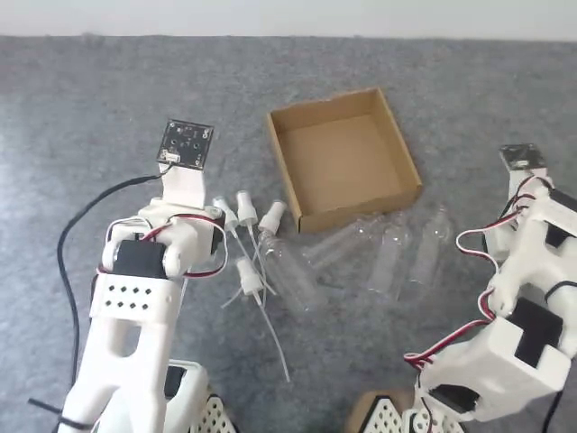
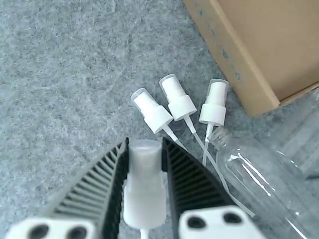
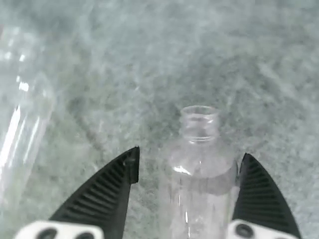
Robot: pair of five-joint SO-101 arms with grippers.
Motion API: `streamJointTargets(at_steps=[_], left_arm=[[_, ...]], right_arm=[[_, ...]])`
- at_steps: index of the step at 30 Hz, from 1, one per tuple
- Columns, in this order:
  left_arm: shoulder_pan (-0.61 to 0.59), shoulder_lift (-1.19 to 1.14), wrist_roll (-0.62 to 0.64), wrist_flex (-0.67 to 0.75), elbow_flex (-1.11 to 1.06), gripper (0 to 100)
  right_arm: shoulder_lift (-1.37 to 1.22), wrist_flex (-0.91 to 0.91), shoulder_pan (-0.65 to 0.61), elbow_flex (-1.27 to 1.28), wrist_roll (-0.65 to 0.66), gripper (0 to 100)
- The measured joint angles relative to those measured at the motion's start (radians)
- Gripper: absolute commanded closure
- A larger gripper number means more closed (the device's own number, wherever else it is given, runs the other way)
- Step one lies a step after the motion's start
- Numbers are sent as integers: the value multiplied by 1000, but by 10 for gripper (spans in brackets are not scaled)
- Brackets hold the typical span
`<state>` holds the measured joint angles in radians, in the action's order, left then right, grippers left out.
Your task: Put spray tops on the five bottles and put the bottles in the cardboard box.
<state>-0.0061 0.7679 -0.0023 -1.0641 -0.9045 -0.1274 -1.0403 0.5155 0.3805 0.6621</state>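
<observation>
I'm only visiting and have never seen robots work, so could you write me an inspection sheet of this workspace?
Surface: grey felt-like mat, lying flat.
Job's things: cardboard box empty; four clear bottles lying before it; loose spray tops beside them.
Clutter: nothing seen.
Grippers: left gripper shut on a held spray top; right gripper open around an uncapped bottle.
Cables: black cable loops beside the left arm; red and white wires on both arms.
Surroundings: pale strip beyond the mat.
</observation>
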Motion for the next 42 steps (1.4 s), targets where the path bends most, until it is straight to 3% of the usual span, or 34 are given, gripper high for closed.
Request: streamJointTargets(at_steps=[10, 17, 23, 27, 36, 42], left_arm=[[0, 0, 0, 0, 0, 987], [0, 0, 0, 0, 0, 987], [0, 0, 0, 0, 0, 987], [-2, 0, 0, 0, 0, 987], [-3, 0, 11, 0, 120, 988], [28, 0, 126, -25, 384, 989]], right_arm=[[0, -64, 25, -3, 176, 752], [0, -64, 25, -3, 184, 996], [0, -72, 25, -6, 183, 994], [21, -101, 15, -41, 58, 994], [390, -241, -227, -57, -170, 994], [698, -241, -552, 2, -364, 994]])
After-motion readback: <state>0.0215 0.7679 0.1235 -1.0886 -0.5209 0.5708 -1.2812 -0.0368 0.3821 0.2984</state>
